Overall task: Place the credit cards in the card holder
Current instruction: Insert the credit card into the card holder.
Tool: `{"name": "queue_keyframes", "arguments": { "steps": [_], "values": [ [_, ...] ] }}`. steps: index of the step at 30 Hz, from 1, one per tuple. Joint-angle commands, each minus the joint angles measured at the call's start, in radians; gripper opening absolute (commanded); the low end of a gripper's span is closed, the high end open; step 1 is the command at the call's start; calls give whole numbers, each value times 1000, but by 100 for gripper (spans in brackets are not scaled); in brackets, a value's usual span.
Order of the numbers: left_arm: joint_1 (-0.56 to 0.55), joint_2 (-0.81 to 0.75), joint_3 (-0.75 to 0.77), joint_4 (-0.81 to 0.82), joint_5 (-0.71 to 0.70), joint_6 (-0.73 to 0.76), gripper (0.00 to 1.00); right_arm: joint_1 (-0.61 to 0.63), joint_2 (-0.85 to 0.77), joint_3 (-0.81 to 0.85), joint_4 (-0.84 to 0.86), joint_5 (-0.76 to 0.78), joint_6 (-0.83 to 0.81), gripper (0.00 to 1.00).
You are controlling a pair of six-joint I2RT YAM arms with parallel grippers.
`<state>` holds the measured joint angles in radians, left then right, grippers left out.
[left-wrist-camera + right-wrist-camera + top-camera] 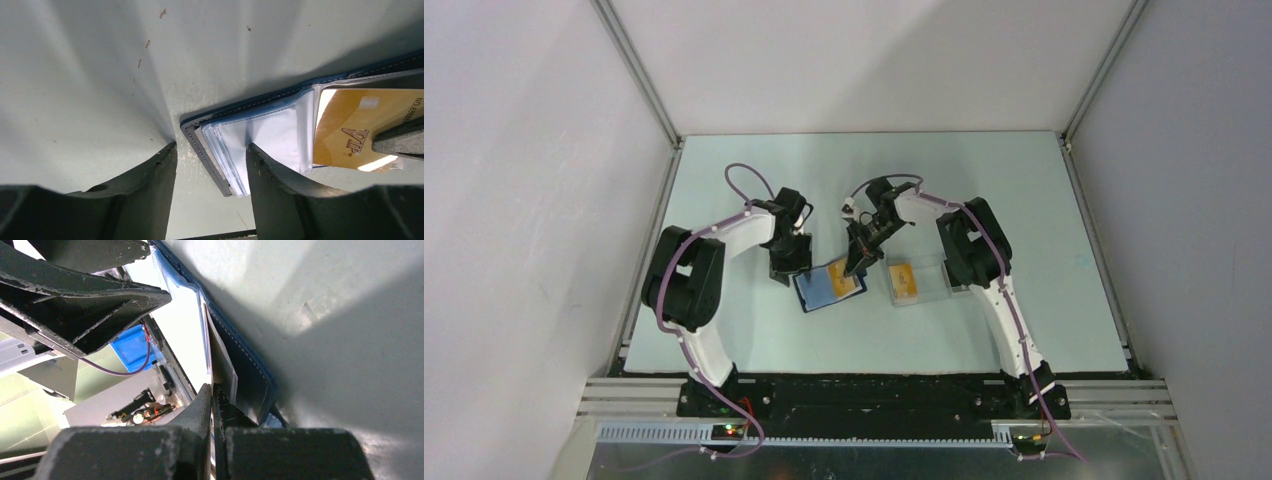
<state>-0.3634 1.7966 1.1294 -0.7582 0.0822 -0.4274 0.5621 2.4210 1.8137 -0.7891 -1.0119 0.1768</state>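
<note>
**Card holder lies open, one card on it**

Top view: the open card holder (pixel 809 293) lies on the table (pixel 754 335). An orange card (pixel 842 281) lies on its clear sleeves, and a second card (pixel 903 281) sits in the clear case (pixel 930 277) just beside.

Left wrist view: the left gripper (pixel 211 150) stands wide and empty, with the holder's corner between its fingers.

Right wrist view: the right gripper (pixel 212 391) is pressed together at the holder's edge. I cannot tell whether it pinches the card.

The card holder (pixel 196 135) runs off the right edge of the left wrist view, and the credit card (pixel 350 127) loses its printed number there (only the first digits show). Whether the closed jaws of the right gripper (pixel 210 390) pinch that card cannot be told.
</note>
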Motion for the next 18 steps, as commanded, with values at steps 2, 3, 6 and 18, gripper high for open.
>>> {"name": "queue_keyframes", "arguments": {
  "steps": [2,3,6,18],
  "values": [
    [8,-32,-1,10,-16,28,57,24,42,77,-70,-14,-47,0],
    [9,-30,0,10,-16,27,57,25,45,81,-83,-18,-56,0],
    [8,-29,0,11,-16,27,57,35,38,84,-96,-35,-75,0],
    [9,-35,-8,15,-16,39,55,42,-19,11,-60,-93,-82,0]
  ]
}}
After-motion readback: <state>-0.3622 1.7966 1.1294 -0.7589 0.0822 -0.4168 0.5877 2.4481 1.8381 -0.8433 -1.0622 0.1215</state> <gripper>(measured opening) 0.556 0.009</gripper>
